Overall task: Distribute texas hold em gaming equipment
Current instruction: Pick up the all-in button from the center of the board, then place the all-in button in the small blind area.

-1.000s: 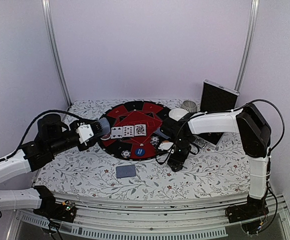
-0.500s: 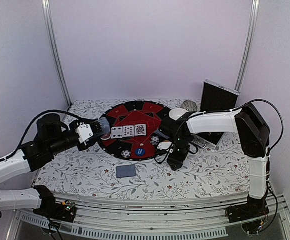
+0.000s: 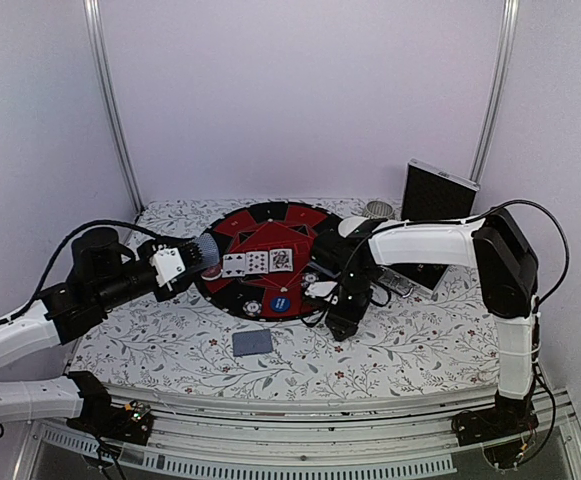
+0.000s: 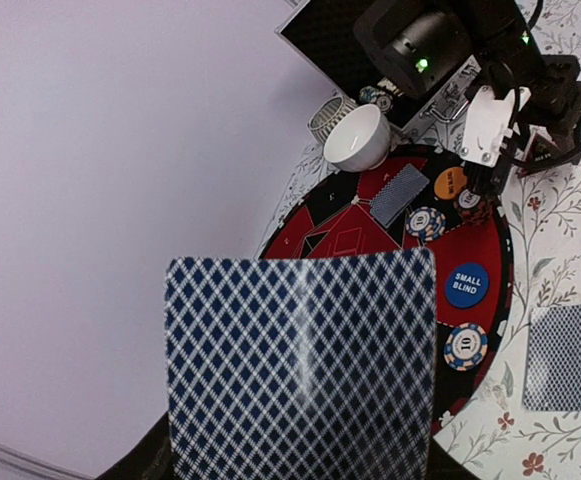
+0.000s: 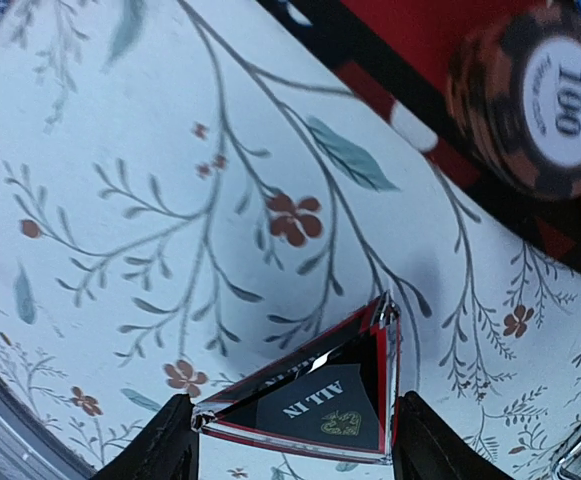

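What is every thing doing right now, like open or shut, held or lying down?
Left pincer, shut on held cards, backs showing.
Right pincer, shut on ALL IN marker.
Black case, open, lid standing up.
White bowl, upright.
Three cards on the round board, face up.
Lone card on the cloth, face down.
100 chip, lying flat.

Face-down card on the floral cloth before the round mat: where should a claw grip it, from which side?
Probably from straight above, claw spanning the narrower width of the card, pinching its two long edges. It lies flat on the cloth, apart from the mat, so no edge is raised.
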Tool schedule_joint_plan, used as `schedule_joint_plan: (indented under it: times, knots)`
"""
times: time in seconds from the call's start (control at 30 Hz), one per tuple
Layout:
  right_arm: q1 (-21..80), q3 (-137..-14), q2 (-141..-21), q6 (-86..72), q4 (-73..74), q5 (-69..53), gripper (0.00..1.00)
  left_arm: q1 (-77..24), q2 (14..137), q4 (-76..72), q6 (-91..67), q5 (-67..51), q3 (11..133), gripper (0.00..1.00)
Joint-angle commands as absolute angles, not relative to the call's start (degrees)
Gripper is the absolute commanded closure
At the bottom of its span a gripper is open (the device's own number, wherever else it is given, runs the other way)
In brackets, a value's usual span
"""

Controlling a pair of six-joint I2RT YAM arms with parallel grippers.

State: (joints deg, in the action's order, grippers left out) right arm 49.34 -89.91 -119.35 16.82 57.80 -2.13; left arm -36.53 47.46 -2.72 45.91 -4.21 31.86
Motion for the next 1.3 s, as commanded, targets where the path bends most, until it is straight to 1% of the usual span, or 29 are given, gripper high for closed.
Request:
schedule_joint_plan:
  times: [0.0, 0.13, 0.27, 0.37, 0.53, 0.63, 0.83, 1.03, 1.27]
  knots:
    - [51.01, -94.66, -114.33, 16.58, 57.48, -10.80, 0.58, -36.65, 46.16, -3.93, 46.04, -3.83, 31.34, 0.46]
    - [50.99, -100.23, -113.12, 16.61, 52.84, -18.98, 0.59, -36.65, 46.05, -4.21, 46.05, -3.44, 31.35, 0.46]
    - [51.06, -107.35, -116.42, 14.71, 45.59, -24.27, 0.59, -36.63, 46.08, -4.30, 46.10, -3.15, 31.31, 0.46]
    - [50.94, -113.25, -122.26, 11.43, 41.83, -22.15, 0.59, -36.49, 46.02, -4.47, 46.14, -2.52, 31.24, 0.46]
    - [50.94, -124.62, -133.25, 7.85, 40.06, -15.74, 0.60, -36.30, 45.79, -4.88, 46.08, -2.37, 31.12, 0.46]
    - [50.94, -129.21, -139.14, 6.45, 38.08, -14.89, 0.60, -36.19, 45.88, -4.92, 45.99, -2.48, 31.15, 0.46]
    - [50.90, -131.03, -144.43, 5.28, 30.75, -11.36, 0.60, -36.04, 45.88, -4.90, 45.88, -2.72, 31.22, 0.46]
    - [51.01, -132.41, -149.43, 3.79, 31.10, -9.17, 0.63, -36.04, 45.88, -4.92, 45.92, -2.75, 31.18, 0.46]
    - [52.00, -132.39, -150.77, 2.21, 34.20, -6.51, 0.63, -36.03, 46.23, -4.75, 45.88, -2.95, 31.27, 0.46]
